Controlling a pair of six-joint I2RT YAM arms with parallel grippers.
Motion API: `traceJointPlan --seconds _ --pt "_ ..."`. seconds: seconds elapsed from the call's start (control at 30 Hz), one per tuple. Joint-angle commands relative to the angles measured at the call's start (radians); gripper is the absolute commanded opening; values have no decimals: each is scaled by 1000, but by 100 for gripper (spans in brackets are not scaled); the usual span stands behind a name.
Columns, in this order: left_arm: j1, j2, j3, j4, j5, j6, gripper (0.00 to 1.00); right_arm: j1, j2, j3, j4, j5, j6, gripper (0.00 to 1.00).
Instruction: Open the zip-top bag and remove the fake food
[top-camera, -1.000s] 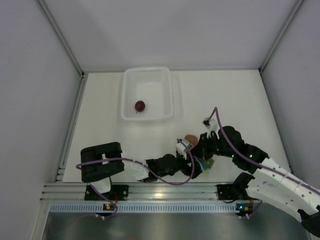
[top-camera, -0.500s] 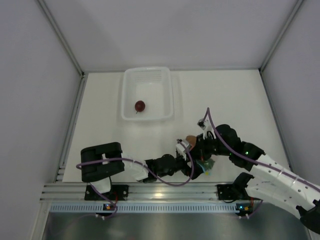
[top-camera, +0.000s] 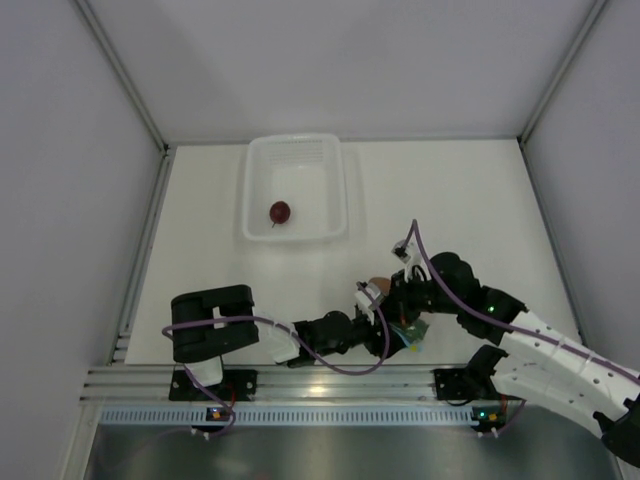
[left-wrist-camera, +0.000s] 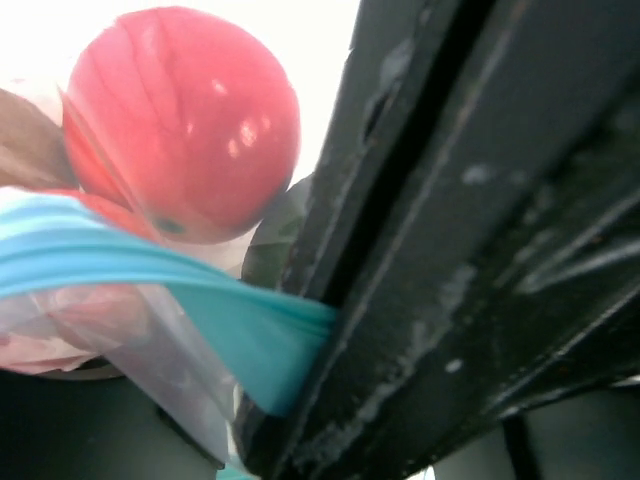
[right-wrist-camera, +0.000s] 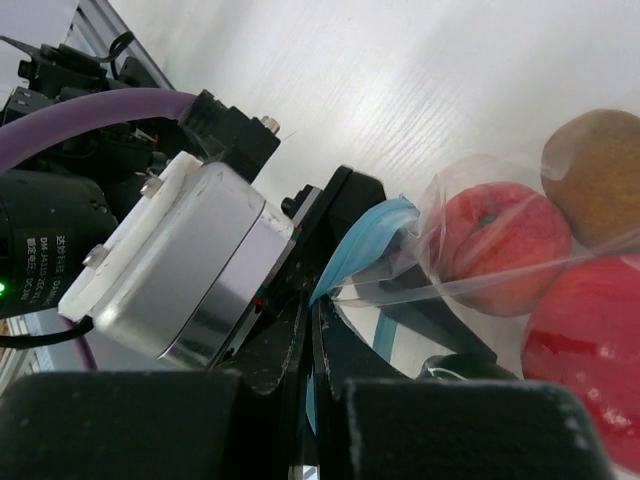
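Opening is judged in hand: at the table's (top-camera: 480, 200) 5 o'clock edge the bag (right-wrist-camera: 480, 290) has the left tool open at its zip (left-wrist-camera: 120, 265), the opposite lip apparently nipped by the right tool (right-wrist-camera: 312, 390). Fruits (right-wrist-camera: 488, 245) are seen inside. Next, the lips must be pulled apart.

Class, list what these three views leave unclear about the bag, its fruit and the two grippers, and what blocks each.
Top view: zip-top bag mostly covered by left gripper and right gripper; open or sealed unclear.
Left wrist view: a black finger hides where the zip strip ends.
Right wrist view: fake food cut off by the right edge, count unclear; own fingers blurred, grip unclear.
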Motion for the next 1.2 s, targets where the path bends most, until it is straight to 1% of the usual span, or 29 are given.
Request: traceJointPlan --seconds 0.0,0.07,0.1,0.13,0.23,0.27,0.33,0.4,0.43,0.53,0.57,0.67,0.7,0.77,0.83,0.9,1.0,1.17 --pt "3 7 11 122 11 -7 55 47 -18 4 179 -144 38 0" --pt "3 5 8 122 13 -6 43 47 -22 5 170 -124 38 0" --pt "3 2 4 122 13 -4 38 47 -22 12 162 -112 34 0" --pt "3 1 1 122 8 -3 35 48 -22 18 132 -77 23 0" --pt "3 -12 -19 120 -1 -4 18 48 -21 33 95 -5 -11 0" --pt "3 -15 -24 119 -14 -3 15 47 -21 36 69 14 -17 0" --pt "3 -27 -38 112 -25 -6 5 47 -16 50 34 78 -48 0" --pt "3 -42 -36 79 -42 -8 1 48 -13 65 -23 127 -68 0" --pt "3 -48 -29 35 -44 -7 0 48 -9 68 -38 175 -89 0" --pt "3 -62 -15 -25 -55 -11 0 47 2 76 -80 245 -115 0" --pt "3 -65 -1 -65 -51 -11 0 47 10 79 -85 256 -120 0" --pt "3 -79 7 -104 -61 -24 0 48 31 73 -83 282 -134 0" --pt "3 -93 19 -142 -65 -24 0 51 39 68 -82 285 -135 0" --pt "3 -110 28 -185 -85 -30 0 56 62 64 -78 298 -138 0" --pt "3 -136 41 -257 -120 -41 0 62 74 64 -86 347 -128 0" --pt "3 -165 56 -344 -146 -61 0 65 74 59 -88 362 -121 0" --pt "3 -192 57 -398 -182 -81 0 67 73 59 -91 397 -115 0" --pt "3 -208 90 -516 -186 -119 0 67 67 64 -91 437 -102 0"
